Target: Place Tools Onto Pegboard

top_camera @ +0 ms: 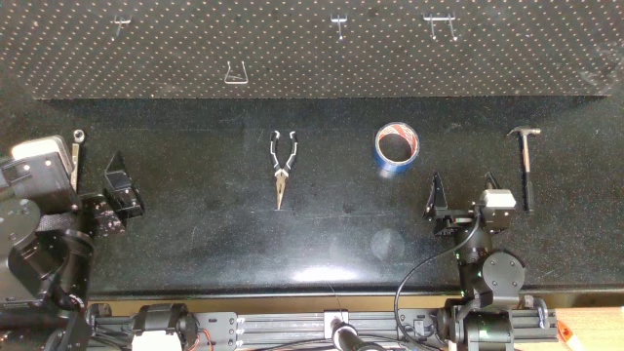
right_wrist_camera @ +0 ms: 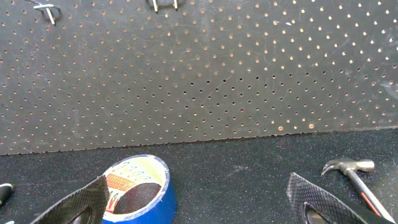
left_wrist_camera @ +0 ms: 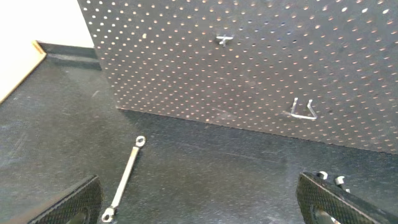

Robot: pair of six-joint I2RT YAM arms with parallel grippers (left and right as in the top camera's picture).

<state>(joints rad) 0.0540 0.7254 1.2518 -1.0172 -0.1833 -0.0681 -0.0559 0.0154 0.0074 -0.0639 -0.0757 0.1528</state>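
Note:
Four tools lie on the black table below the pegboard (top_camera: 312, 49). A slim wrench (top_camera: 76, 154) (left_wrist_camera: 126, 179) is at the far left, silver pliers (top_camera: 283, 168) in the middle, a blue tape roll (top_camera: 397, 146) (right_wrist_camera: 138, 190) right of centre, and a hammer (top_camera: 526, 166) (right_wrist_camera: 351, 171) at the far right. My left gripper (top_camera: 95, 180) (left_wrist_camera: 202, 208) stands open and empty, high over the table with the wrench just ahead, between its fingers' lines. My right gripper (top_camera: 463, 187) (right_wrist_camera: 199, 211) is open and empty between the tape roll and the hammer.
Metal hooks stick out of the pegboard: a single hook (top_camera: 119, 24) at the left, a wide loop (top_camera: 235, 73) (left_wrist_camera: 303, 111) lower down, one hook (top_camera: 338, 21) at the centre and a double hook (top_camera: 439, 24) at the right. Bare table lies between the tools.

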